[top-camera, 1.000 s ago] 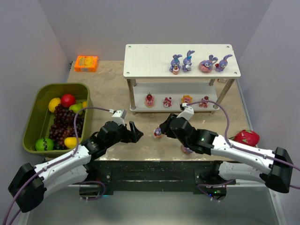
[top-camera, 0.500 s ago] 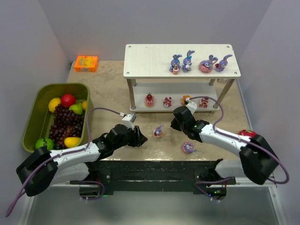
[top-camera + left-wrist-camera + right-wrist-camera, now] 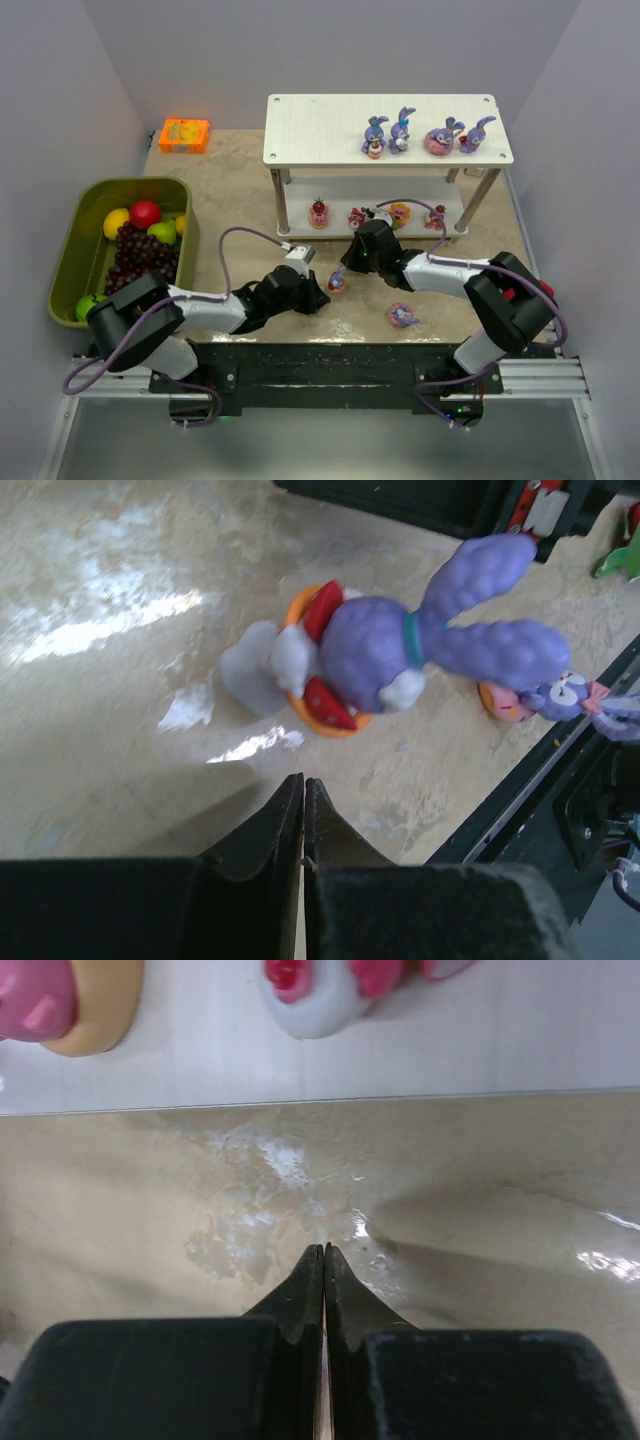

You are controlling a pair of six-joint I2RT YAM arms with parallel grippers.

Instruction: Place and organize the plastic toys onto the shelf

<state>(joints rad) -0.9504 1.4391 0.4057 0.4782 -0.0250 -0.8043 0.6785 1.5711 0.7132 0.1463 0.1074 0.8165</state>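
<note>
The shelf (image 3: 330, 128) stands at the back, with several purple bunnies (image 3: 401, 131) on its top board and several small cake figures (image 3: 319, 213) on its lower board (image 3: 480, 1050). One bunny on an orange base (image 3: 338, 280) (image 3: 375, 660) lies on the table in front of the shelf. A second bunny (image 3: 403, 315) (image 3: 555, 695) lies nearer the front edge. My left gripper (image 3: 321, 296) (image 3: 303, 780) is shut and empty, its tips just short of the first bunny. My right gripper (image 3: 356, 257) (image 3: 324, 1248) is shut and empty, low over the table before the lower board.
An olive-green bin (image 3: 70, 250) of fruit (image 3: 140, 255) sits at the left. An orange box (image 3: 184, 134) lies at the back left. A dragon fruit (image 3: 541, 290) is mostly hidden behind my right arm. The table's front edge (image 3: 560, 770) runs close to the second bunny.
My left arm reached right toward the lying bunny and its jaws closed on nothing. My right gripper shut and moved down toward the table.
</note>
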